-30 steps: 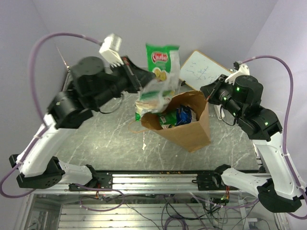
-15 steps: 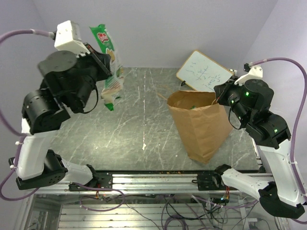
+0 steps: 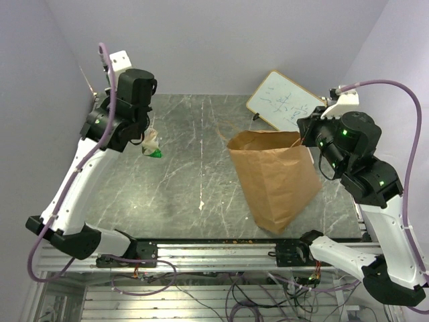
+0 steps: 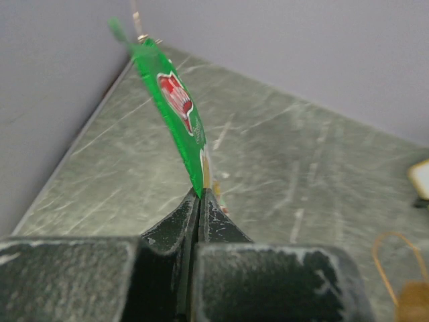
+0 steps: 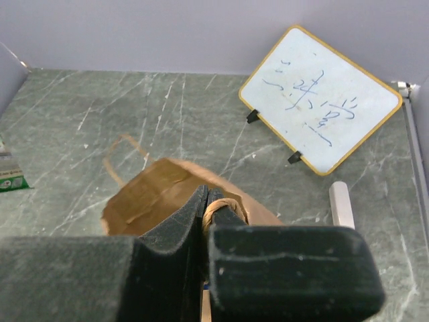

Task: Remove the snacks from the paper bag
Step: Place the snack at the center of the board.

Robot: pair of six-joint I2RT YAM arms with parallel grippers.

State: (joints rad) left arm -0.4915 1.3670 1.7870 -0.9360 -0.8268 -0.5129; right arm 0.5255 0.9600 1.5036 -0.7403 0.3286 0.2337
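At the far-left corner of the table (image 3: 194,168), the left gripper (image 4: 201,196) is clamped tight on the side edge of a green snack packet (image 4: 173,106). The packet is glossy, thin film with a red-and-white logo, seen almost edge-on from the wrist and crumpled in the overhead view. It hangs near the pale wall (image 3: 40,100) over the grey-green, white-veined, stone-patterned surface; whether it touches the surface cannot be told. Right of centre stands the paper bag (image 3: 271,178), brown matte kraft, boxy and creased, its contents out of sight. The right gripper (image 5: 206,198) is pinched shut on a twisted paper handle (image 5: 221,209) at the bag's upper right rim. Just behind the bag lies a whiteboard (image 3: 285,99), rectangular with a yellow rim and blue scribbles.
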